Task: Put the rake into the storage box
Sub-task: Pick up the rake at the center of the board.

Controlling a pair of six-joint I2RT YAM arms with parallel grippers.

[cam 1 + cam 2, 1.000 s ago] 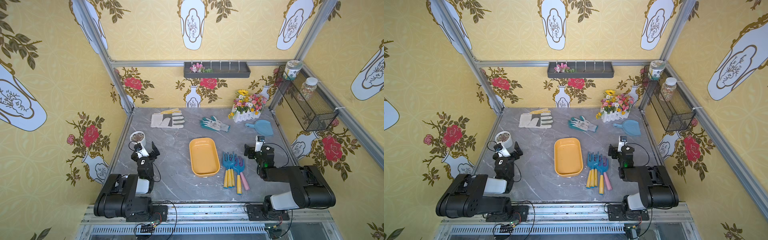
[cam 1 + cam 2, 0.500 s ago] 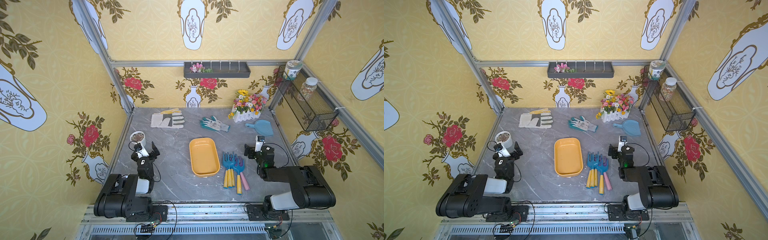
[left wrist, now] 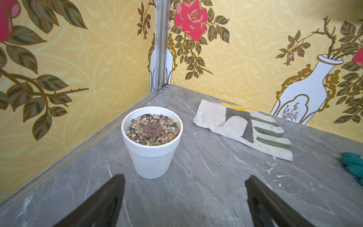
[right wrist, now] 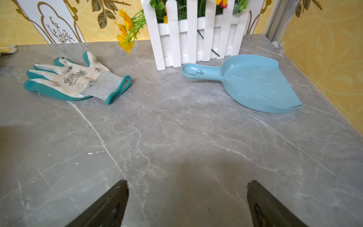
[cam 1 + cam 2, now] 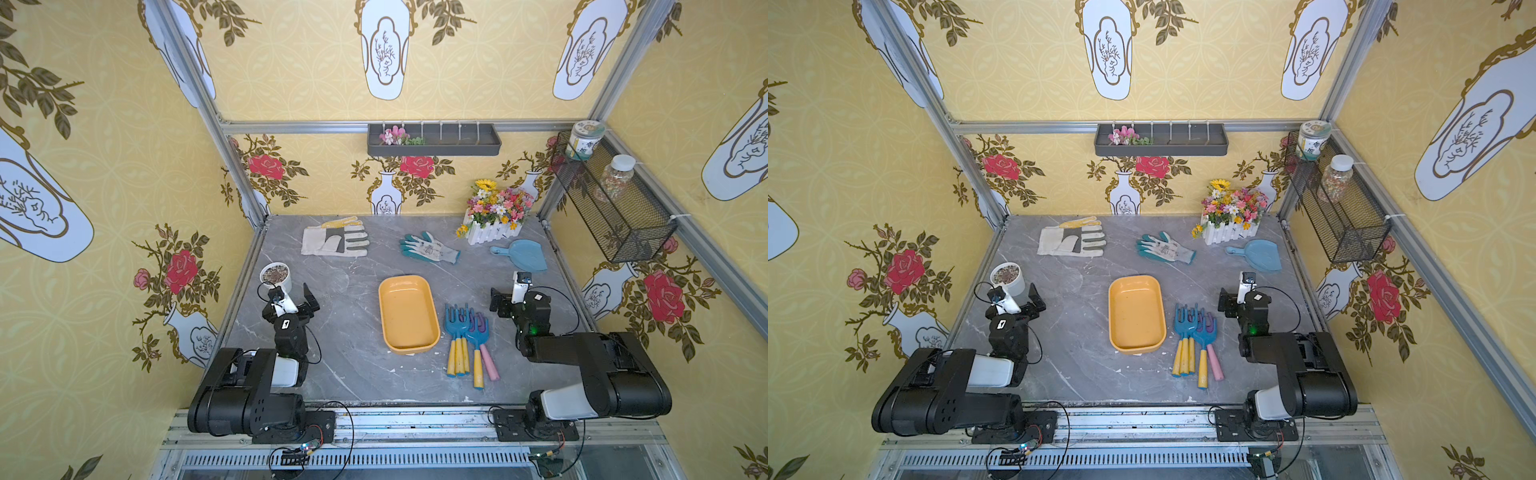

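Observation:
The storage box [image 5: 408, 314] [image 5: 1136, 313] is a shallow yellow-orange tray, empty, in the middle of the grey marble table in both top views. Right beside it lie several toy rakes [image 5: 467, 336] [image 5: 1196, 336]: blue heads on yellow handles and a purple head on a pink handle, tines pointing to the back. My left gripper [image 5: 291, 297] [image 5: 1016, 301] [image 3: 184, 177] hovers low at the left, open and empty, facing a white pot. At the right, just beyond the rakes, my right gripper [image 5: 512, 295] [image 5: 1239, 299] [image 4: 187, 182] is open over bare table.
A white gravel pot [image 5: 275, 275] [image 3: 151, 141] stands by the left wall. At the back lie a work glove [image 5: 334, 241] [image 3: 243, 127], a teal glove [image 5: 430, 249] [image 4: 74, 80], a blue dustpan [image 5: 523, 255] [image 4: 253, 82] and a fenced flower planter [image 5: 494, 216]. A mesh basket [image 5: 611, 203] hangs on the right wall.

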